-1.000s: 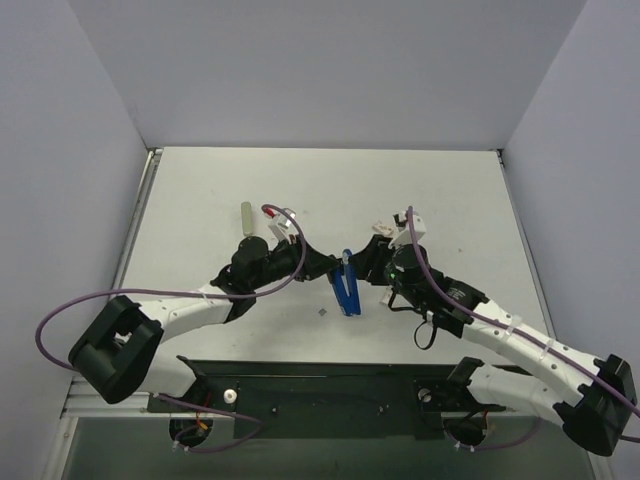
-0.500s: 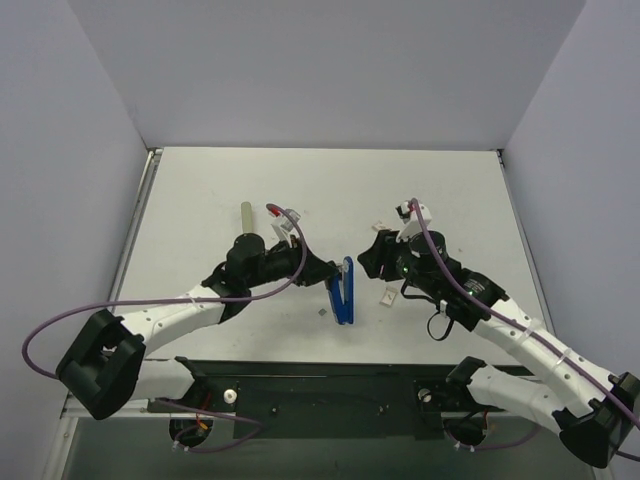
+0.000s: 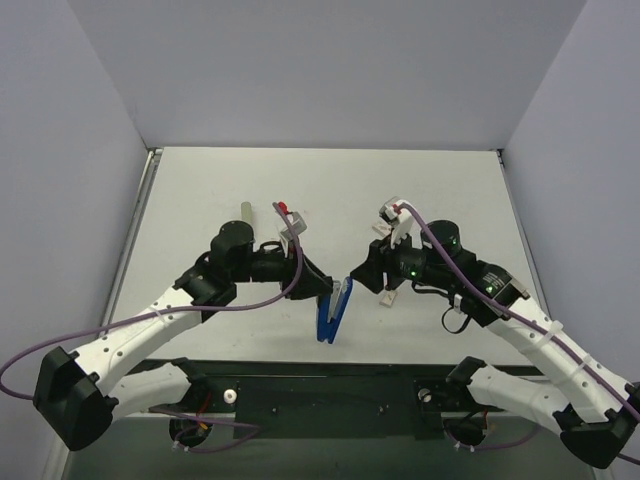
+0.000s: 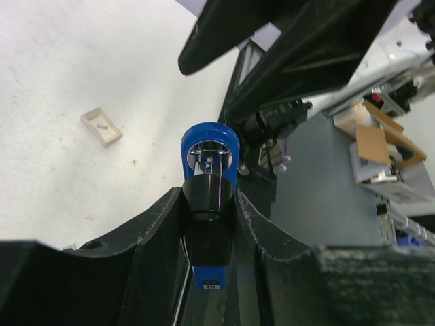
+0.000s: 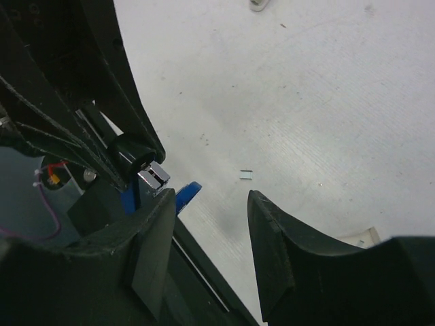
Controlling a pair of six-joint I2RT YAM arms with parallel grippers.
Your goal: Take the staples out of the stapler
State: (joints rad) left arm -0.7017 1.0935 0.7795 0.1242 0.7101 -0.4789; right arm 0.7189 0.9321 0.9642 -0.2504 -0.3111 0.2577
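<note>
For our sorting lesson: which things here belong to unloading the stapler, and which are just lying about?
Job: stapler, staple on the table, left hand gripping the stapler, right hand, open.
Lying about: pale bar, small tray.

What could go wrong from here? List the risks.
1. The left gripper clamps the stapler only at its dark end, so a sideways push could twist it loose.
2. The right gripper is open, with one finger right beside the metal rail. Closing there could knock the rail rather than catch it.
3. The stapler hangs close to the near edge of the table, so whatever drops out might land off it.
</note>
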